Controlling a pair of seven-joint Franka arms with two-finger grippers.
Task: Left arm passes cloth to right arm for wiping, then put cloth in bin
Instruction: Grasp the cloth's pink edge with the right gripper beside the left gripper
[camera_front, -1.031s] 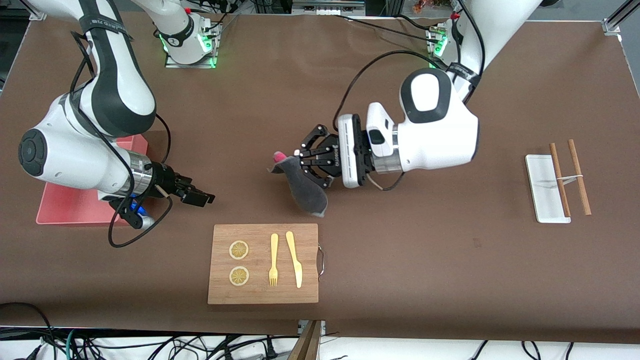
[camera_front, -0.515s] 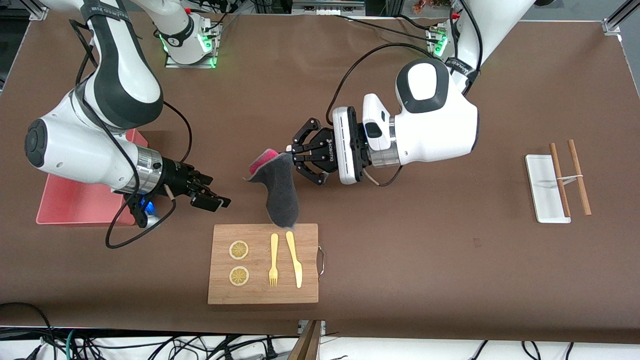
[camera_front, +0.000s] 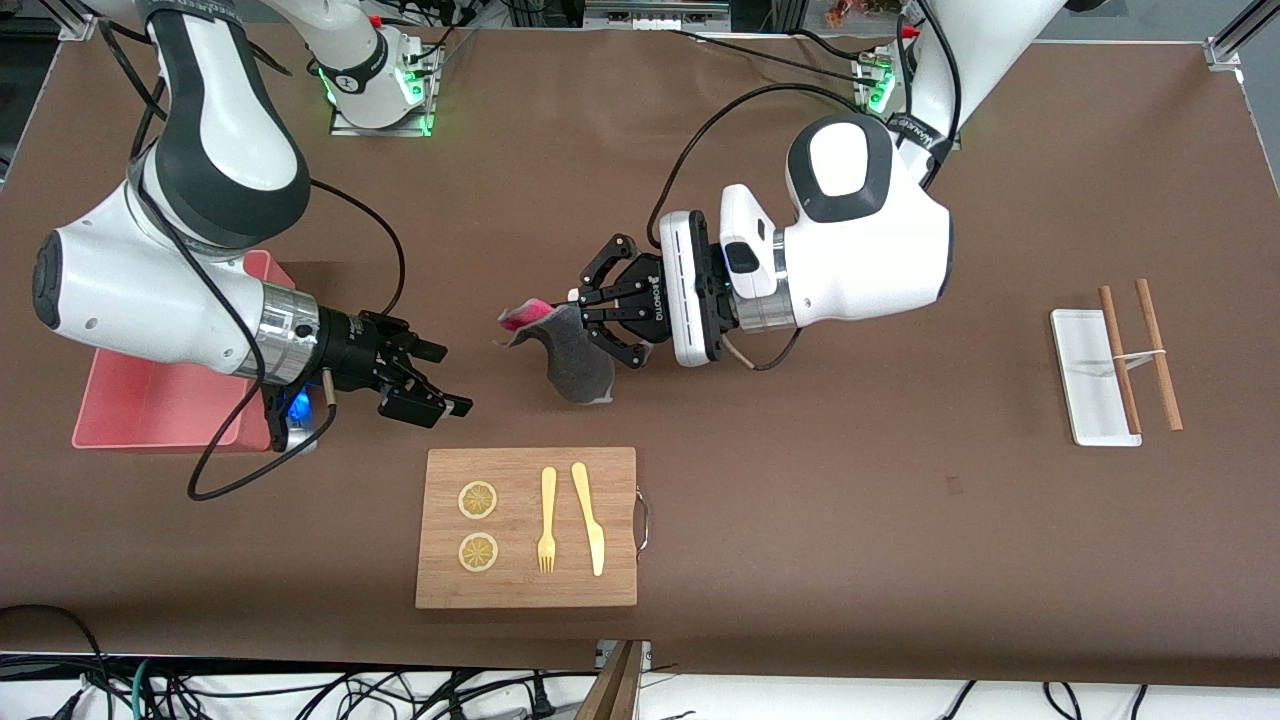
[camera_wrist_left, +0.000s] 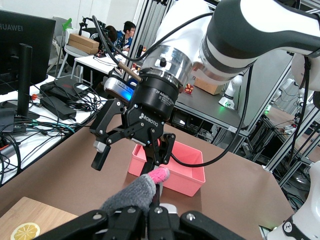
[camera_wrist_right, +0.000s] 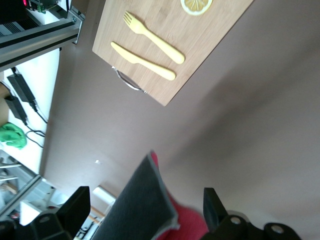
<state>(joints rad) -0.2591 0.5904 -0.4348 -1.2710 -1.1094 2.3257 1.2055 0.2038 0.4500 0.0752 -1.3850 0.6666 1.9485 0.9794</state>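
handover | left claw (camera_front: 583, 316) pinching floppy dark grey cloth (camera_front: 572, 358) over brown table (camera_front: 800, 480) | right claw (camera_front: 432, 385) spread beside it, needing to be closing on hanging fabric

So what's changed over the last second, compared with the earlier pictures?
The right gripper, fingers open, has advanced from beside the bin toward the cloth. The left gripper, shut on the cloth, has carried it a little toward the right arm's end, and the hanging cloth has swung. The cutting board, tray and bin stayed put.
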